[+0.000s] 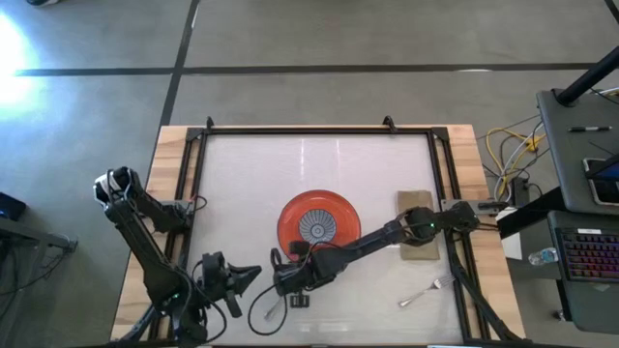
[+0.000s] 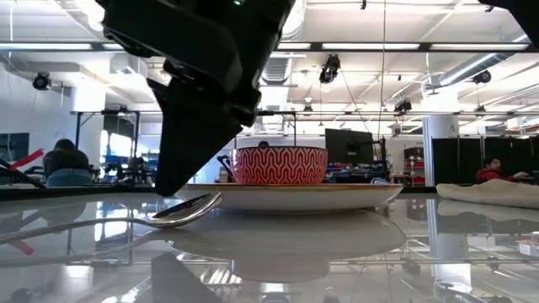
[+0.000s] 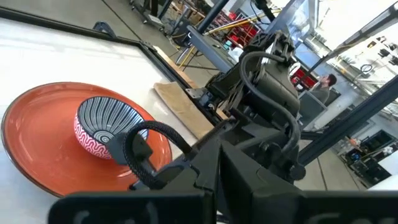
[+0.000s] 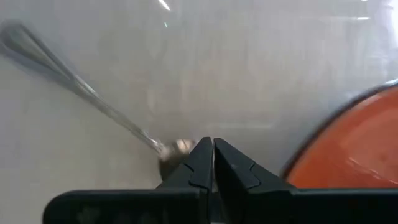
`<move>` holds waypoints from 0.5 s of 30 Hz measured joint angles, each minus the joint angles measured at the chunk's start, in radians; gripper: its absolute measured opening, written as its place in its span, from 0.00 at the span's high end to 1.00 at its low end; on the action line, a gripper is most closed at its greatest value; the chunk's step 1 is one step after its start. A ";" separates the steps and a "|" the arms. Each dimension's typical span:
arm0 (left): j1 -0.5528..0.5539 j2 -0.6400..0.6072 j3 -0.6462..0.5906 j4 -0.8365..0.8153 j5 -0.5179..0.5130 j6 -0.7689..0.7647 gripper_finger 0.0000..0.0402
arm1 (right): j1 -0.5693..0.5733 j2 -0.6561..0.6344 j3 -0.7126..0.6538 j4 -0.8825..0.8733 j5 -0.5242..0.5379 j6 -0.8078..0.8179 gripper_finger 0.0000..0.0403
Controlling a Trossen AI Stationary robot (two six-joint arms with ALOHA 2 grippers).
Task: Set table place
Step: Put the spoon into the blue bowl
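Observation:
On the white table (image 1: 251,184) stands an orange plate (image 1: 290,215) with a red-and-white patterned bowl (image 1: 317,227) on it. A metal spoon (image 4: 93,99) lies flat on the table beside the plate's near left rim, its bowl end (image 2: 192,206) toward the plate. My right gripper (image 4: 212,148) slants down from the right, shut with nothing between its fingers, its tips right at the spoon's bowl end. Raised over the near left part of the table, my left gripper (image 1: 248,275) is shut and holds nothing. My right gripper's shut fingertips (image 4: 200,155) stand directly beside the spoon's bowl end (image 4: 176,149), slanting down from the table's right. One finger hides part of that end, so I cannot tell whether the tips touch it. The spoon lies flat on the table.
A tan folded napkin (image 1: 418,242) lies to the right of the plate, and a fork (image 1: 426,290) lies near the front edge at the right. Black frame rails (image 1: 193,184) run along the table's sides. A grey desk with a keyboard (image 1: 590,261) stands beyond the right edge.

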 joint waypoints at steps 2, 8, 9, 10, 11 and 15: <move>0.000 0.007 0.000 0.000 -0.002 -0.005 1.00 | 0.000 -0.002 0.000 -0.020 0.006 -0.022 0.98; 0.000 0.021 0.000 0.000 -0.003 -0.026 1.00 | 0.008 -0.002 0.000 -0.085 0.006 -0.058 0.98; 0.000 0.021 0.000 0.000 -0.003 -0.026 1.00 | 0.008 -0.002 0.000 -0.087 0.006 -0.060 0.98; 0.000 0.021 0.000 0.000 -0.003 -0.026 1.00 | 0.008 -0.002 0.000 -0.086 0.006 -0.060 0.98; 0.000 0.020 0.000 0.000 -0.003 -0.026 1.00 | 0.008 -0.001 0.000 -0.086 0.005 -0.060 0.98; 0.000 0.020 -0.001 0.000 -0.003 -0.027 1.00 | 0.008 -0.001 0.000 -0.085 0.005 -0.058 0.98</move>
